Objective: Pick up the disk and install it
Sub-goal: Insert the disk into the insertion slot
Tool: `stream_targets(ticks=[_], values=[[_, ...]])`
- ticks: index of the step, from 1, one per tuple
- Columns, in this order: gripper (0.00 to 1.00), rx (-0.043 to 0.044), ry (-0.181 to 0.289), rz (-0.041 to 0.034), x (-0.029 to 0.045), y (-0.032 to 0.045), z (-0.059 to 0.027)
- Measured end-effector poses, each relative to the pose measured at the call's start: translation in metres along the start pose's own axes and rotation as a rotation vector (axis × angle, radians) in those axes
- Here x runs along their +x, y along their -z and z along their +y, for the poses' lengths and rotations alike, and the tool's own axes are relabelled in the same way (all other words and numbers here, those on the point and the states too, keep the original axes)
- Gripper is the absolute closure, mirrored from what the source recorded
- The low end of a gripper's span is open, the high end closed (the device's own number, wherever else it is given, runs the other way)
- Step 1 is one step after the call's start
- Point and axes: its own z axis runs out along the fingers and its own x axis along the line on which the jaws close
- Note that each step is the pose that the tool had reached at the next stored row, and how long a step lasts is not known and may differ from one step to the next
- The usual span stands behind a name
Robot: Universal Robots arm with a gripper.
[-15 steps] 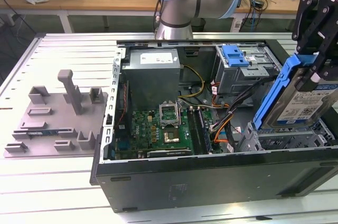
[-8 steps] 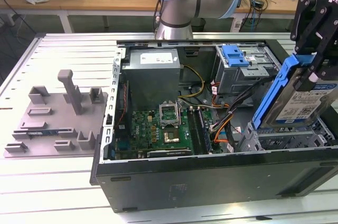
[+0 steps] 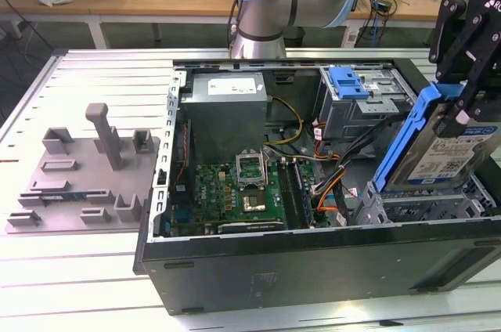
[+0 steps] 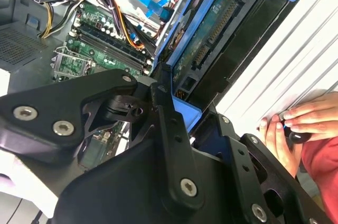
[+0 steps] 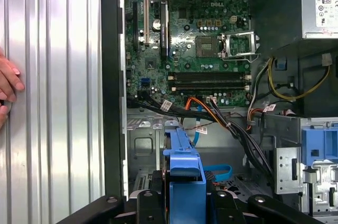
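Ribbed silver metal workbench: carries an open black computer case lying on its side with its green motherboard exposed. A grey moulded fixture tray sits toward the exterior view's left.
Black robot gripper: clenched on the disk's frame, holding it clear of the bench.
Flat rectangular silver disk: carries a white-and-blue label and is clipped in a blue plastic carrier frame. It is tilted over the bare metal drive cage at the exterior view's right and is not seated. Whether its lower edge touches the cage I cannot tell.
Blue plastic bracket: fixed atop another cage, apart from the disk.
Handling: likely stiff, dense and shock-sensitive, and the smooth metal faces look slippery.
Hold: best taken by the frame's long edges, keeping off the label and the connector.
Person's hand: rests on the bench beside the case.
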Motion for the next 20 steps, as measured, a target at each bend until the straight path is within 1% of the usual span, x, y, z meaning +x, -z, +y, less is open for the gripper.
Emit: stream_targets(ticks=[17, 18, 20], values=[[0.64, -0.0001, 0.0, 0.0007, 0.0004, -0.0117, -0.0004], [0.64, 0.0001, 0.0, -0.0013, 0.0005, -0.0136, -0.0006], [0.64, 0.0, 0.0, -0.0005, 0.0006, -0.0147, -0.0007]])
